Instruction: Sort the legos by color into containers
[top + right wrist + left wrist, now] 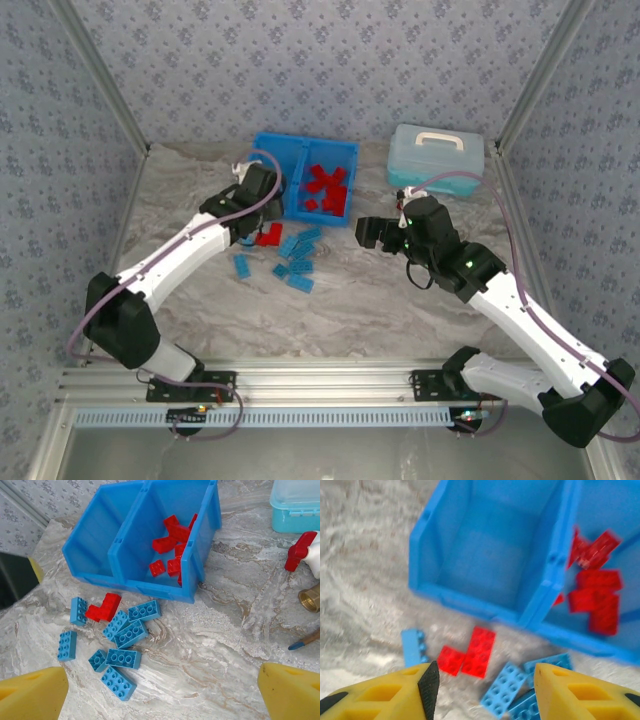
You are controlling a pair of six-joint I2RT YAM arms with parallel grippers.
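Observation:
The bright blue bin (305,138) stands at the back of the table. Its right compartment (150,530) holds several red legos (172,542); its left compartment (97,540) is bare. In front of it lie two red legos (268,237) touching in an L, and several light blue legos (297,258) in a loose heap. My left gripper (262,205) hovers open high above the table, with nothing between its fingers. My right gripper (368,232) stands wide open to the right of the heap, above bare table, also holding nothing.
A pale blue lidded case (436,155) with a white handle sits at the back right. A red-handled valve (300,550), a brass fitting (311,597) and a blue-tipped stick (305,640) lie right of the bin. Metal frame posts border both sides.

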